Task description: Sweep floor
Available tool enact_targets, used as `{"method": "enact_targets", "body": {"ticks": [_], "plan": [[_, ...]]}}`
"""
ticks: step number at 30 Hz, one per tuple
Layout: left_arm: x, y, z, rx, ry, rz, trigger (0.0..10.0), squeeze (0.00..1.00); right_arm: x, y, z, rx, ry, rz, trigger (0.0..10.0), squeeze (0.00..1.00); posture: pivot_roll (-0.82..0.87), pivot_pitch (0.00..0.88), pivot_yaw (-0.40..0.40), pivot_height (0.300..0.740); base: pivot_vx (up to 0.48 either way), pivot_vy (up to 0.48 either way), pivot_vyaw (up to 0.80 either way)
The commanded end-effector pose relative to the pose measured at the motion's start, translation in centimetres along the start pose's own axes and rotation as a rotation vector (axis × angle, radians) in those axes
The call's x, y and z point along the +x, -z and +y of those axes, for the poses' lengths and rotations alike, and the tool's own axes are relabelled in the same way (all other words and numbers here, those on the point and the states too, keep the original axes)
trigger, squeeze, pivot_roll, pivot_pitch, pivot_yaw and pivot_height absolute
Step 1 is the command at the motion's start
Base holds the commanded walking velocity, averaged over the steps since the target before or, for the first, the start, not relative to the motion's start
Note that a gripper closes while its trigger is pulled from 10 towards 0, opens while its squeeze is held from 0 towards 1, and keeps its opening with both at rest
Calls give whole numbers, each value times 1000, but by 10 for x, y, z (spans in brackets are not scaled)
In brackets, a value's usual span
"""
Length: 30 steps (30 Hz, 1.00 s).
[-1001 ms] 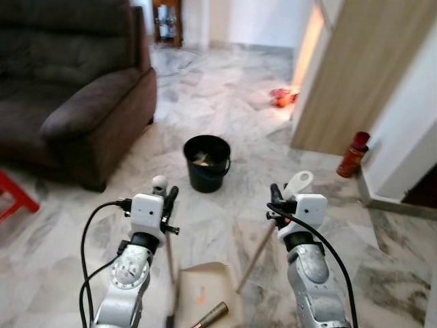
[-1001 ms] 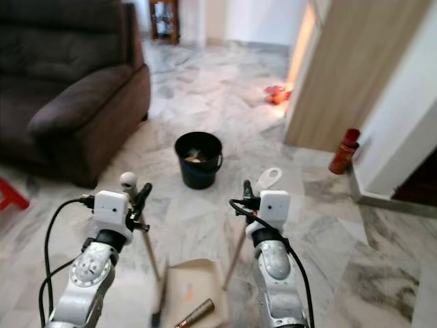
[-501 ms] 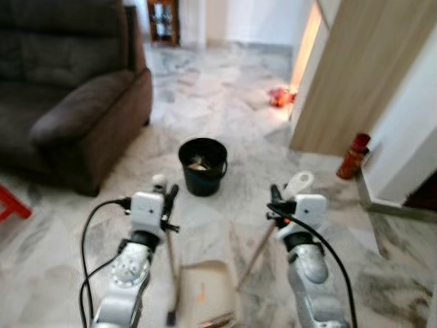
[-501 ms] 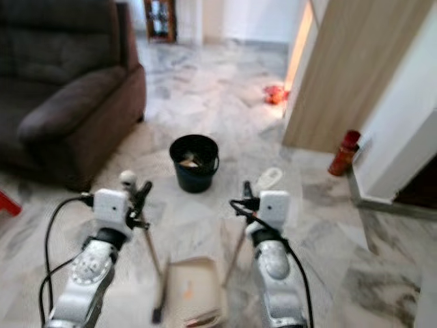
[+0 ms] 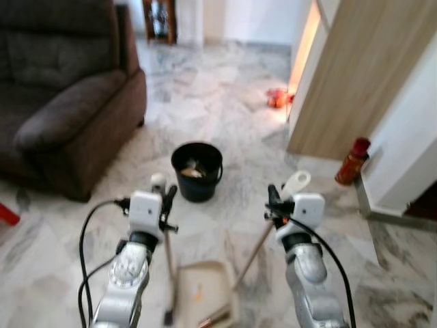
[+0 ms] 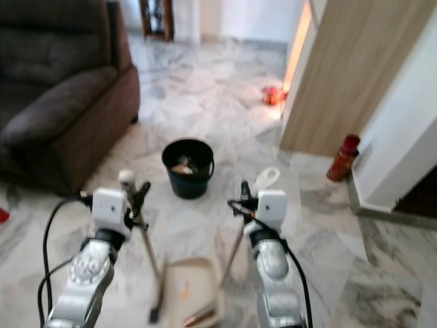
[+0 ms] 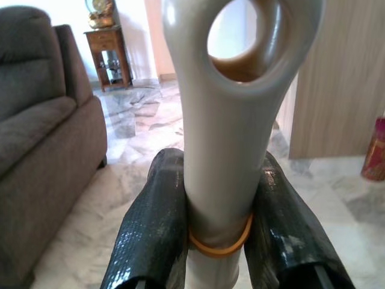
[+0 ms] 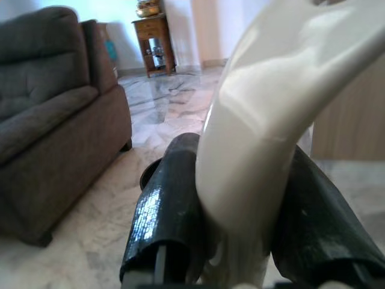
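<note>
Right now both hands are busy: the left hand (image 5: 166, 200) is clamped on the pale grey broom handle with a hanging hole at its top (image 7: 231, 114), and the right hand (image 5: 274, 203) is closed around the cream-white dustpan handle (image 8: 264, 138), whose thin shaft slants down to the beige plastic dustpan (image 5: 202, 292) lying on the grey-veined marble floor (image 5: 225, 102) between the two arms. Something brownish, too blurred to name, lies at the pan's near lip, and a small orange speck sits on its tray. The round black plastic bucket (image 5: 196, 171), already holding some rubbish, stands just ahead of the hands.

The main risk, as I judge it, is tipping the pan while carrying it forward: its load rests near the open lip, so a tilt or a jolt from walking could spill it back onto the floor. Both handles are held high, so the lower ends could swing and knock the bucket over.

For room, the dark brown fabric sofa (image 5: 65, 116) closes off the robot's left. On the right stand a light wooden panel (image 5: 355, 75) and a red bottle (image 5: 351, 161) on the floor near the white wall. Open marble runs ahead past the bucket toward small red-orange items (image 5: 278, 98) near the panel's foot.
</note>
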State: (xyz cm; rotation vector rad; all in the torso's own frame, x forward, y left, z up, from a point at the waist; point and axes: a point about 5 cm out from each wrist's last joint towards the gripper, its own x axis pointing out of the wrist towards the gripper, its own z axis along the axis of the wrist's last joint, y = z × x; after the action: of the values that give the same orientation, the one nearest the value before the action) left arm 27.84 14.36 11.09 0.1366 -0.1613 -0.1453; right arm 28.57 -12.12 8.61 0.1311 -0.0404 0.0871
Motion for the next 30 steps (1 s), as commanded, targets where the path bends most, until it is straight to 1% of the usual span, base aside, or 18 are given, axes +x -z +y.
{"method": "enact_targets", "body": {"ticks": [1,12,18,30], "plan": [[3,-10,-8,-20,21,-44,10000,0,1,-9,-4,5,10,-44,10000,0,99,9,-2,740,304,0,0],[3,-9,-7,-22,21,-43,10000,0,2,-11,-3,-6,-2,-52,10000,0,98,8,-2,740,301,0,0],[4,-9,-8,-20,24,-45,10000,0,2,-11,-2,0,-6,-51,10000,0,97,3,-1,740,301,0,700],[5,-11,-8,-19,25,-48,10000,0,3,-11,1,9,-19,-47,10000,0,100,3,-2,740,302,0,0]]}}
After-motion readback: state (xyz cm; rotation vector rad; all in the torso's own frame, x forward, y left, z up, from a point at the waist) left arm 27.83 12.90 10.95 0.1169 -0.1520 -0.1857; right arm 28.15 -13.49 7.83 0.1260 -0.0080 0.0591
